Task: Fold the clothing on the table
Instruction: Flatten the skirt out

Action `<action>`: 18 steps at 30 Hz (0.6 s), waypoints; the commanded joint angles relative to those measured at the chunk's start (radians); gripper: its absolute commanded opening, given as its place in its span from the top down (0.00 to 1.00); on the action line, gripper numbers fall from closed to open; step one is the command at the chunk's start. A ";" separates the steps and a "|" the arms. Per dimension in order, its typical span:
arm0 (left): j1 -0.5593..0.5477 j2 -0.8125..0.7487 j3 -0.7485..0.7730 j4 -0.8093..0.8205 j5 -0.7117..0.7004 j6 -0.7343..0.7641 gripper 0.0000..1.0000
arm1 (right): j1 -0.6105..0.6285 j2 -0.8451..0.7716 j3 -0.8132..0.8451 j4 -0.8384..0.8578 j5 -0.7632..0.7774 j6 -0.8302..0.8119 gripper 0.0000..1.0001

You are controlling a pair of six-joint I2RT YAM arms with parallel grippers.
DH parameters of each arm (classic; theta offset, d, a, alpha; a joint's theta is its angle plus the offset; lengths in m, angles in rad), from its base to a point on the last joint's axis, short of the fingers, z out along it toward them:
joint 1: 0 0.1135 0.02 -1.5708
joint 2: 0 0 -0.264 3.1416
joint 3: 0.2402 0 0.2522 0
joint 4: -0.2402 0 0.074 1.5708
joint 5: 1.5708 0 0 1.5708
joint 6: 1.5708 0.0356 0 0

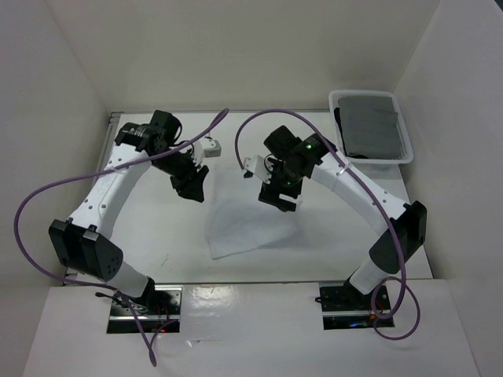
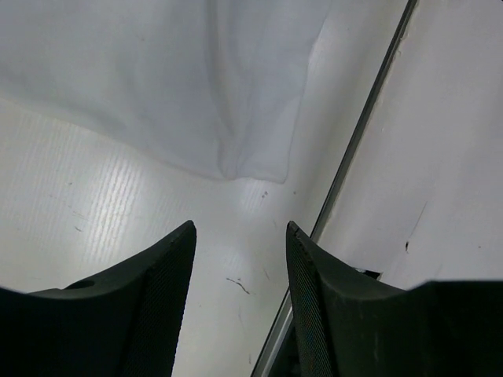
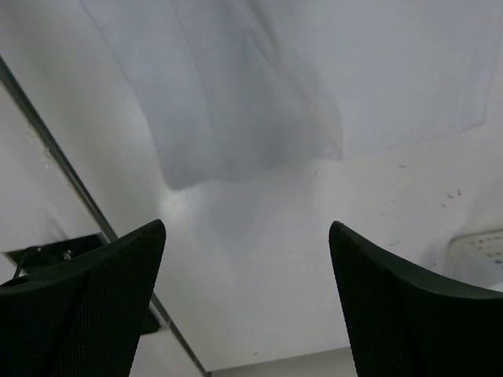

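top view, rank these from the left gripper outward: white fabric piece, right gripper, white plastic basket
From the left gripper:
1. White soft fabric piece, right beside it, spreading toward the near side.
2. Right gripper, across the fabric's far edge, to the right.
3. White plastic basket, far right corner, holding a dark grey cloth.

Left arm (image 1: 110,188), right arm (image 1: 354,188): white link shells, black joint housings. Purple cable (image 1: 17,224) trails from each, big loop at 9 o'clock. Green light (image 1: 309,145) on right wrist. Left hand (image 2: 240,228), right hand (image 3: 247,226): black, wedge-shaped fingers (image 2: 157,298), fine-textured inner faces. Metal base plates (image 1: 169,306) at 6 o'clock.
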 commanded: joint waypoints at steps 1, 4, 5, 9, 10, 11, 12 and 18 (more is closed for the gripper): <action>-0.002 -0.046 -0.010 0.002 -0.001 -0.026 0.43 | 0.018 -0.004 -0.028 -0.075 0.012 0.009 0.11; 0.024 -0.055 0.025 0.002 -0.001 -0.026 0.43 | 0.018 -0.015 0.006 -0.062 0.021 0.030 0.06; 0.044 -0.055 0.025 0.002 -0.001 -0.026 0.43 | 0.018 -0.026 0.017 -0.041 0.021 0.041 0.04; 0.096 -0.055 0.036 0.031 -0.001 -0.044 0.43 | 0.018 -0.035 0.006 0.079 0.061 0.102 0.01; 0.109 -0.055 0.022 0.040 -0.001 -0.058 0.41 | 0.018 -0.035 -0.020 0.108 0.072 0.136 0.01; 0.132 -0.055 -0.001 0.066 -0.001 -0.069 0.40 | 0.018 -0.035 -0.038 0.170 0.097 0.153 0.01; 0.144 -0.055 -0.013 0.080 -0.001 -0.069 0.40 | 0.018 -0.011 -0.078 0.203 0.110 0.168 0.01; 0.233 -0.030 -0.092 0.198 0.021 -0.196 0.19 | 0.018 0.127 -0.150 0.419 0.194 0.303 0.01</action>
